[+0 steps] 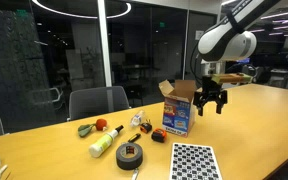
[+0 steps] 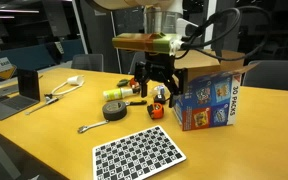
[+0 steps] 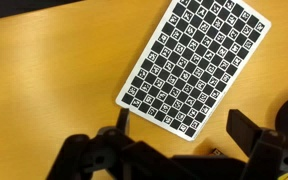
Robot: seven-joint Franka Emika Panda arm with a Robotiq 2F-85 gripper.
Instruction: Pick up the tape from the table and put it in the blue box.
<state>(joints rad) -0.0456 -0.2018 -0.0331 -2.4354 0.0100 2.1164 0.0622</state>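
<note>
Dark-grey tape is found lying flat on the table, apart from the blue box. The gripper is held aloft beside the box, jaws spread and empty, presumably ahead of an approach.

White rounded arm, black gripper, black cables

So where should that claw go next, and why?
Probably sideways, to hover above the tape. The gripper hangs open and empty beside the blue box, while the tape lies flat on the table, and the wrist view shows the checkered board below, with only an edge of the tape at the right.
</note>
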